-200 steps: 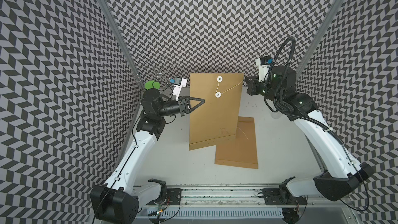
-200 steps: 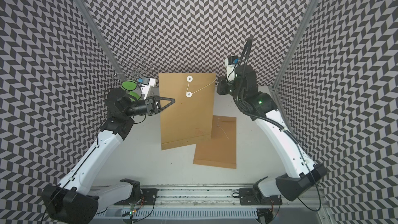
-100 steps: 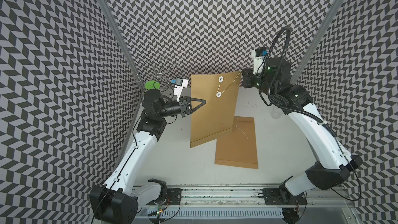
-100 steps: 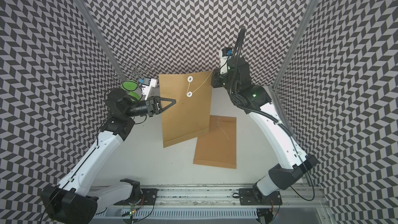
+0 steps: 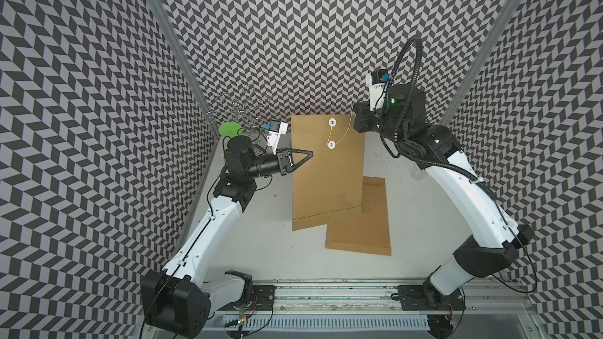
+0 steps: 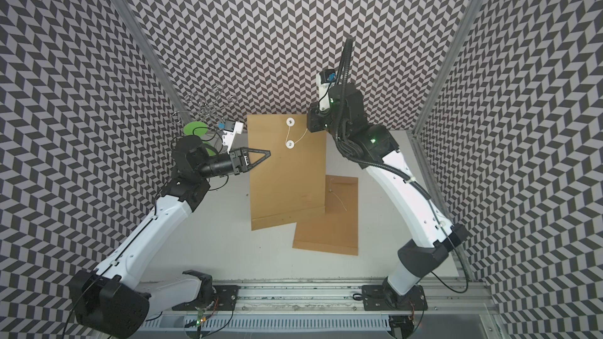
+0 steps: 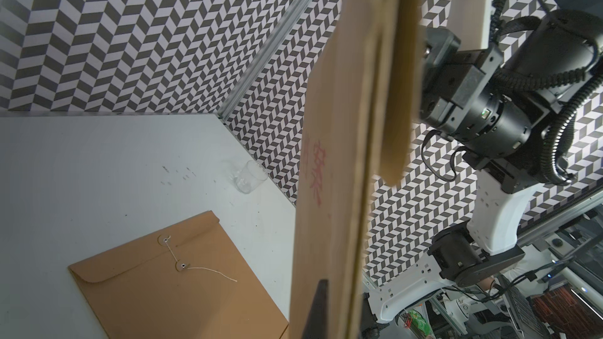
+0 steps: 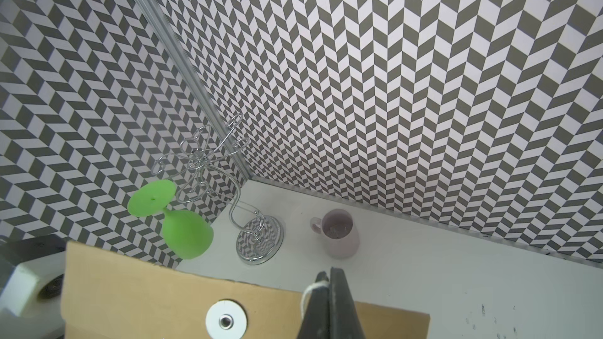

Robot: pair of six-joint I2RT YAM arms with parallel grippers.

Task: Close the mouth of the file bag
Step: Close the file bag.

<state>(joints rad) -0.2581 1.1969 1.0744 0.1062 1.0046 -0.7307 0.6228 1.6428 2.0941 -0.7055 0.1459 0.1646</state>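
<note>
Leftmost, the left fingers (image 5: pixel 309 153) clamp the left edge of the bag (image 5: pixel 326 177), holding it upright over the table (image 5: pixel 261 242). At its top right corner, the right fingers (image 8: pixel 336 291) are pressed together on the string (image 8: pixel 308 291). Further right, a second bag (image 5: pixel 362 233) lies flat on the table.

Robot lab cell: grey-and-white chevron-patterned wall panels (image 5: pixel 293 27), aluminium frame posts (image 5: pixel 169 37), flat white tabletop (image 5: pixel 261 249), metal base rail (image 5: pixel 326 298).

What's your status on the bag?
Left tool shut on bag edge, bag upright. Right tool shut on string off lower button. Second bag flat on table.
</note>
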